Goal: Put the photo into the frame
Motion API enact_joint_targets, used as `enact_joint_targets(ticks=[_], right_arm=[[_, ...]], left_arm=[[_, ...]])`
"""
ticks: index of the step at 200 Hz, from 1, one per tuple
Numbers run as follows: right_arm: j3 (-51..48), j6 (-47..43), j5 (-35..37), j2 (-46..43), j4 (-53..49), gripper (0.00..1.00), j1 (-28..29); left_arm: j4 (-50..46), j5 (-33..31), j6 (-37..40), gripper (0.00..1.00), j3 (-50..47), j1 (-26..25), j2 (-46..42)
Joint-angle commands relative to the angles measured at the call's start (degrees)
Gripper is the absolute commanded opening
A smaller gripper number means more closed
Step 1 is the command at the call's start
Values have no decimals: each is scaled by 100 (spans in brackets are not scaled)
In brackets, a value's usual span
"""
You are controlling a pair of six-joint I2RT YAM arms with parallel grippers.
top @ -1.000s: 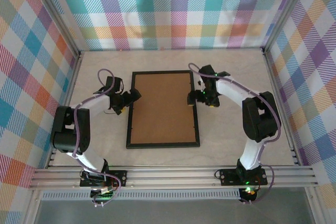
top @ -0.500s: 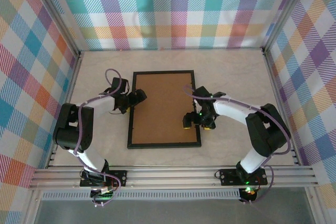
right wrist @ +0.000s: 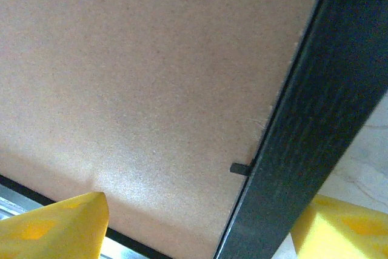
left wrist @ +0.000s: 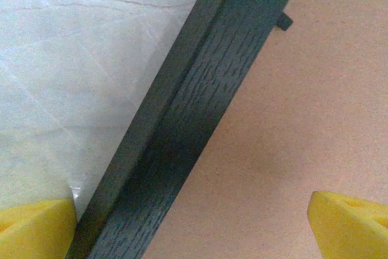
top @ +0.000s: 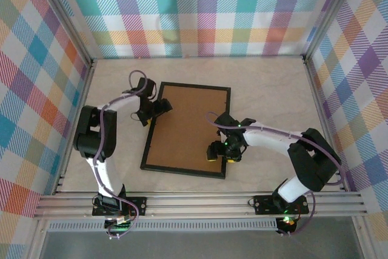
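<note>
top external view: frame (top: 187,130) lay back-up, brown board showing, skewed on tabletop (top: 267,89). left pincer (top: 159,110) stood wide astride its left rail. right pincer (top: 213,151) gaped astride its right rail.

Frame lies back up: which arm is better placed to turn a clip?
Right, likely: right hand straddles the frame edge, a clip close between its fingers; left hand sits farther from the other clip.
</note>
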Motion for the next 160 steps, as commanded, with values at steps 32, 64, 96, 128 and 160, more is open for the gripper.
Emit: enact_joint_targets(ticks=[32, 64, 96, 128, 160], right_arm=[[815, -862, 1019, -305, -452, 99, -383], [1507, -1753, 1261, 71, -660, 99, -1106], [2425, -2411, 1302, 861, -303, 99, -1969], [3789, -2764, 1193, 2208, -69, 99, -2718], [5690, -2983, 781, 3726, -364, 99, -3093]], left_arm=[[644, 59, 785, 98, 2218, -242, 930], [163, -309, 946, 99, 2182, -102, 528], [-468, -493, 906, 100, 1590, -68, -291], [-1110, -312, 751, 100, 495, -180, -1473], [-1997, -317, 422, 100, -595, -487, -2637]])
